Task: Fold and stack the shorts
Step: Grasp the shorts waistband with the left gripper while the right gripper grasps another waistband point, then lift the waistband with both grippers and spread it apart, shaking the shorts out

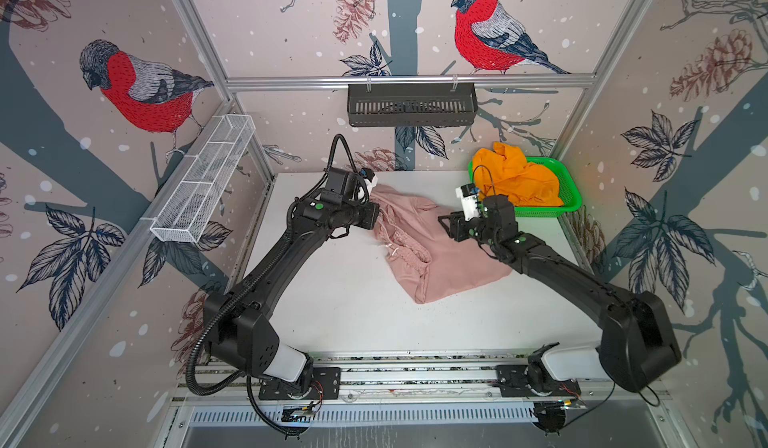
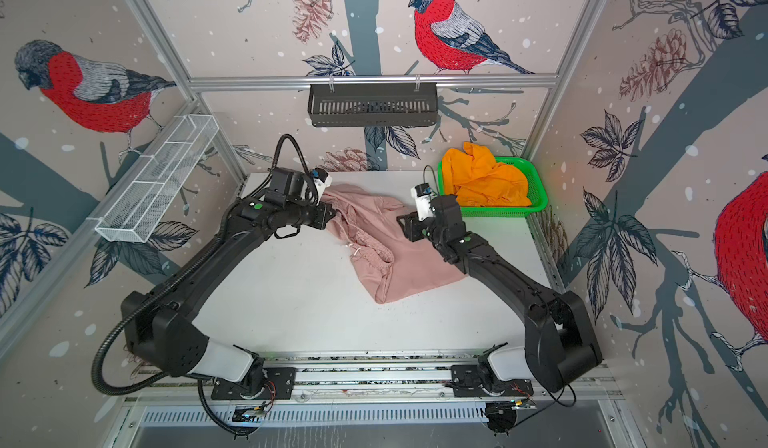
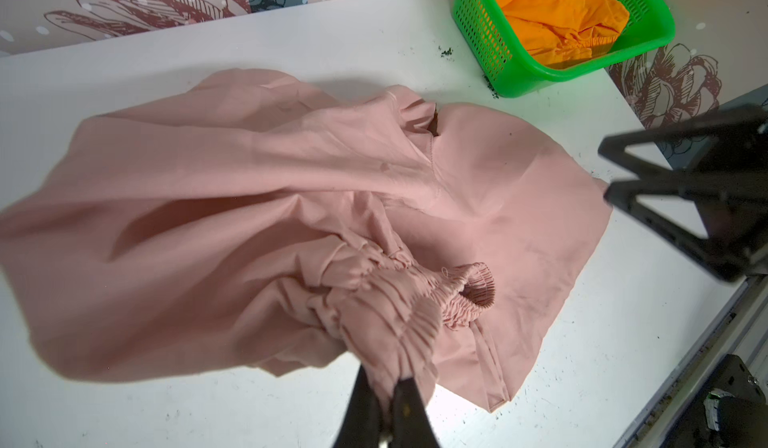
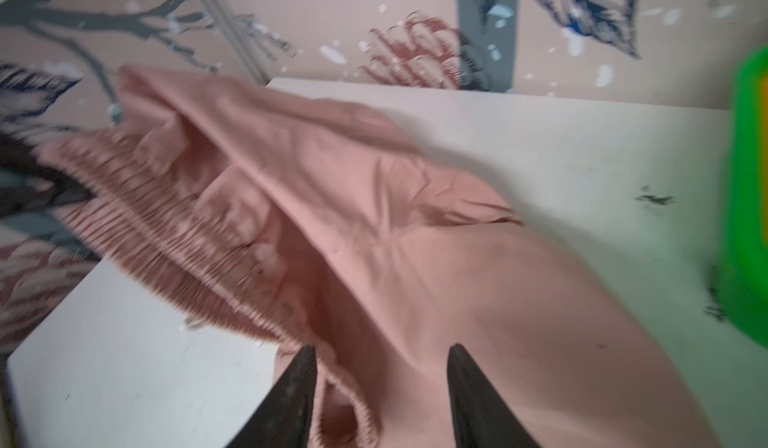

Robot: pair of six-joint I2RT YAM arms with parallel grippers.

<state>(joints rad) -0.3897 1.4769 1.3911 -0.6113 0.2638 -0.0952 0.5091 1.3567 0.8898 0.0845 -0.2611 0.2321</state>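
White tabletop (image 1: 332, 313), pink shorts (image 1: 440, 258) half-lifted — left gripper (image 3: 384, 387) clenched on the waistband (image 3: 395, 300), right gripper (image 4: 382, 352) parted and empty, so a one-sided pull may bunch them.

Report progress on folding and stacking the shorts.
Done: nothing folded or stacked yet. In hand: left gripper pinches the crumpled pink shorts by the waistband; right gripper open over them. Left: fold both, stack; orange shorts lie bunched in the green basket.

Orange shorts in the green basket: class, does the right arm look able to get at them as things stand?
Probably yes. The right claw is open and empty, the green basket stands beside that arm, and the orange shorts heap above its rim with nothing over them.
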